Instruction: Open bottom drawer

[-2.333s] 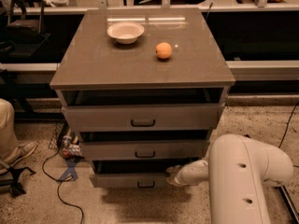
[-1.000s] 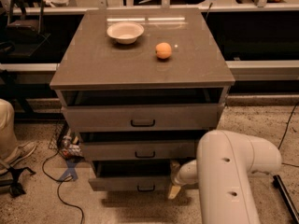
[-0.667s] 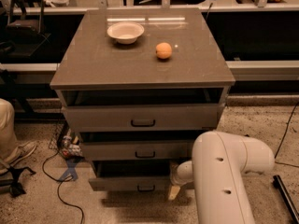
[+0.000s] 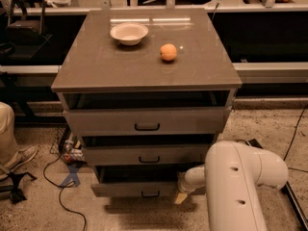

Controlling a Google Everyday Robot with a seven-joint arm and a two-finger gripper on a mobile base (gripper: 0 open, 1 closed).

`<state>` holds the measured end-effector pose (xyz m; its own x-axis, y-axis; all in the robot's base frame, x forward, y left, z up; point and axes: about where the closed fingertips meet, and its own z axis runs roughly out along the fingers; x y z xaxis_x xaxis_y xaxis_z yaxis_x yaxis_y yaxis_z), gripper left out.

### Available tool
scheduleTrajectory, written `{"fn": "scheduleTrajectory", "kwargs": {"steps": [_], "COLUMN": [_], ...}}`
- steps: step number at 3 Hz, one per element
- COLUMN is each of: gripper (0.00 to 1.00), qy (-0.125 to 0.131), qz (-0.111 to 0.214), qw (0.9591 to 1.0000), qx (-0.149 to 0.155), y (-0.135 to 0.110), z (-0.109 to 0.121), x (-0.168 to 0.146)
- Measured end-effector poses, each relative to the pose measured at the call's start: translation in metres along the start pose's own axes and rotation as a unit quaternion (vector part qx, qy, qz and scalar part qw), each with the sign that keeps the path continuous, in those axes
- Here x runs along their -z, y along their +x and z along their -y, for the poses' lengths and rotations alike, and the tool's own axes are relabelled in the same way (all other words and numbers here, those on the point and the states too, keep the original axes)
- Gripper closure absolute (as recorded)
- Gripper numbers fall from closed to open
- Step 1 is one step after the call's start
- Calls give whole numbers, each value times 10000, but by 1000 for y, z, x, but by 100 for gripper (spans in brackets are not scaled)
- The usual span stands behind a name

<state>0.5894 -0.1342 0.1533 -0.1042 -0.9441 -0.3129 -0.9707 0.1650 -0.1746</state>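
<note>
The bottom drawer point(image 4: 137, 188) is the lowest of three grey-brown fronts, with a small black bar handle point(image 4: 150, 194). It stands pulled out a little, with a dark gap above it. My gripper point(image 4: 182, 195) is at the drawer's right end, low near the floor, at the tip of my white arm point(image 4: 240, 186). The middle drawer point(image 4: 144, 155) and the top drawer point(image 4: 144, 121) sit above it, each also slightly out.
A white bowl point(image 4: 129, 32) and an orange point(image 4: 168, 52) rest on the cabinet top point(image 4: 96, 66). Cables point(image 4: 62, 172) lie on the floor at the left, near a person's leg and shoe point(image 4: 12, 148). Dark benches run behind the cabinet.
My arm has swung closer in and lower at the drawer's right end. The bottom drawer front has come out slightly.
</note>
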Motion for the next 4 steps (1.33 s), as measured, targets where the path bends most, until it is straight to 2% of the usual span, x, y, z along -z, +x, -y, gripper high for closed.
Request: {"fn": "scheduleTrajectory", "kwargs": {"steps": [2,3,4], "gripper": [65,88,100], "qy": [79,114,24], "qz": [-121,-48,118], "qw": [9998,9997,9995], "qx": [-170,-217,-294], "y": [9,11,18], "z": [0,-5,-20], "x": [13,21,20]}}
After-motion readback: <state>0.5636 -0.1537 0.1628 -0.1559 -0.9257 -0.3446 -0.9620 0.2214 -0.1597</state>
